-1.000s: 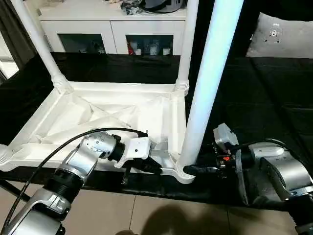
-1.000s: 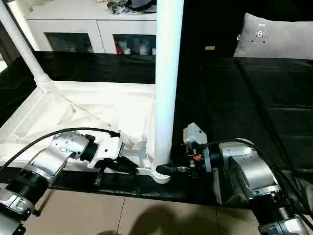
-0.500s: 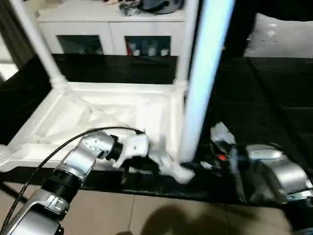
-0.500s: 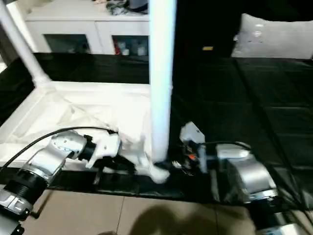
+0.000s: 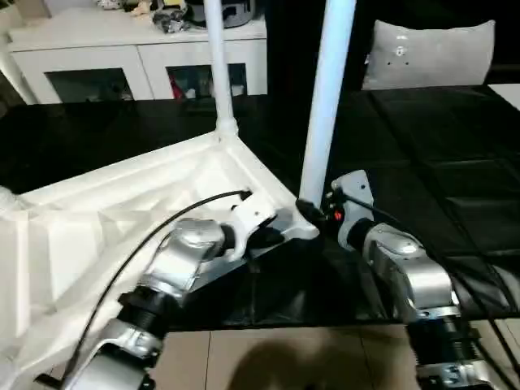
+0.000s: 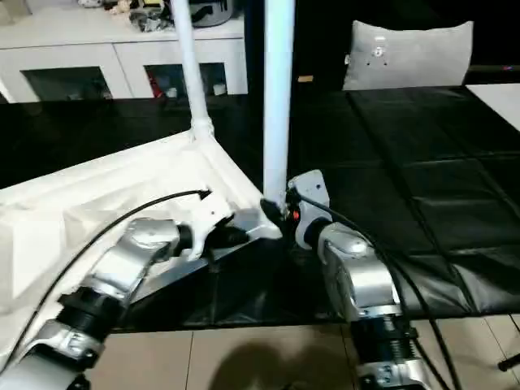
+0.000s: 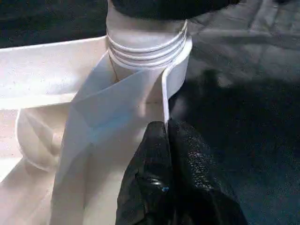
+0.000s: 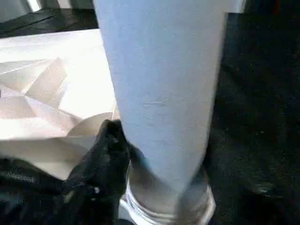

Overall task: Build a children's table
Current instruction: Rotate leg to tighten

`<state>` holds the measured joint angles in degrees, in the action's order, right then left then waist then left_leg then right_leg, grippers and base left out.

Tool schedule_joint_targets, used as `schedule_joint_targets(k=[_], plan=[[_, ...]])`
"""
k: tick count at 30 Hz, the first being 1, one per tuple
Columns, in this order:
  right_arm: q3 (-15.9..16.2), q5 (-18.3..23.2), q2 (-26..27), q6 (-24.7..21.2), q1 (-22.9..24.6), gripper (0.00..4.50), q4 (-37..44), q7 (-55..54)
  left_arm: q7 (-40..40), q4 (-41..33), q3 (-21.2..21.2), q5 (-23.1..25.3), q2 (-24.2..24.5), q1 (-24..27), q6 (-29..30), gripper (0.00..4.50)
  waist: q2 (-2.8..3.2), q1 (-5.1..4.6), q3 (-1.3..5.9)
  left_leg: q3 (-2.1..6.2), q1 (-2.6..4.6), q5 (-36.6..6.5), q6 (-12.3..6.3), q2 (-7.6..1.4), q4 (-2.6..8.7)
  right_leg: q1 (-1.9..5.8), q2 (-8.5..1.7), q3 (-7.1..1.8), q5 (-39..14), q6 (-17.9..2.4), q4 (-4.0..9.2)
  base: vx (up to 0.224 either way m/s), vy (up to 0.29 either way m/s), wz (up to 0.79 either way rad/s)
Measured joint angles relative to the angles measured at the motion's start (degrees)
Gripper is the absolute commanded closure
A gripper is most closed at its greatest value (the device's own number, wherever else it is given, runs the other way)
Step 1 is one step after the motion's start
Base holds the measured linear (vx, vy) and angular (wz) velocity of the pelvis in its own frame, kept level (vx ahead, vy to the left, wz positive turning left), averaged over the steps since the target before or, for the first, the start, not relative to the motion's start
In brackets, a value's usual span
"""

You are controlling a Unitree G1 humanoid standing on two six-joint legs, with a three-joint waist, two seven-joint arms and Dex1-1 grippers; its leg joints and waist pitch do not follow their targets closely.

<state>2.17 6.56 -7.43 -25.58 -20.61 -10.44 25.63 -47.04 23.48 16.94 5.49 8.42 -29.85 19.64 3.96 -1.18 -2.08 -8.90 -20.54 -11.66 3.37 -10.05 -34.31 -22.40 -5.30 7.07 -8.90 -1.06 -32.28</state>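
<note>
The children's table lies upside down on the black surface, its ribbed white top [image 5: 97, 219] slanting across the left half. One white leg [image 5: 327, 106] stands in the near corner socket [image 7: 145, 51], and a second leg [image 5: 218, 73] stands at the far corner. My left gripper [image 5: 272, 237] is shut on the top's thin rim just beside that near socket, its fingertips [image 7: 159, 136] pinched together. My right gripper [image 5: 311, 213] holds the base of the near leg. One black finger [image 8: 111, 150] presses its side and the other is hidden behind the leg.
A white cabinet [image 5: 122, 49] with glass doors runs along the back. A grey cushion [image 5: 426, 53] lies at the back right on the black quilted surface [image 5: 422, 162]. Tiled floor [image 5: 268, 357] shows past the surface's front edge.
The camera has shifted. The table top has also swung round on the surface, its near leg corner now further back and centred. Both grippers moved with it and kept their holds.
</note>
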Motion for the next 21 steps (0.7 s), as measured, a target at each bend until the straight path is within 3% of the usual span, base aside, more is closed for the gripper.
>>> schedule_joint_targets(k=[1,6,13,21], plan=[[-0.1,-0.1,0.0,0.0,0.0,1.54,0.0,-0.4,0.2,-0.1,0.3,0.0,-0.2,0.0,0.0,4.50,0.00,0.22,0.00,0.01,-0.02,0.0,0.00,0.00,0.05,-0.01,0.00,-0.01,0.0,0.0,0.00,0.000,0.000,0.00],[0.6,0.1,-2.7,2.2,0.6,1.25,0.1,3.8,-0.4,-0.2,1.7,0.8,0.9,-0.7,-2.1,4.50,0.03,0.98,0.02,0.01,-0.18,-0.1,-0.06,0.00,0.15,-0.11,0.01,-0.02,0.1,0.0,-0.01,0.000,0.000,0.00],[2.0,2.8,-11.0,5.6,3.4,0.52,2.2,16.7,-6.6,1.3,3.2,0.7,5.5,-0.7,-10.2,4.50,0.19,1.88,0.00,0.02,-0.46,0.0,-0.06,-0.02,0.13,-0.52,0.02,-0.05,0.2,0.0,-0.30,0.000,0.000,0.00],[4.0,6.9,-18.7,8.2,4.9,0.35,4.2,33.4,-16.5,2.3,5.4,-0.5,11.4,-0.7,-19.9,4.50,0.25,3.39,-0.03,-0.04,-0.42,0.0,-0.06,-0.05,-0.05,-0.51,0.00,-0.15,0.2,0.1,-0.49,0.000,0.000,0.00]])
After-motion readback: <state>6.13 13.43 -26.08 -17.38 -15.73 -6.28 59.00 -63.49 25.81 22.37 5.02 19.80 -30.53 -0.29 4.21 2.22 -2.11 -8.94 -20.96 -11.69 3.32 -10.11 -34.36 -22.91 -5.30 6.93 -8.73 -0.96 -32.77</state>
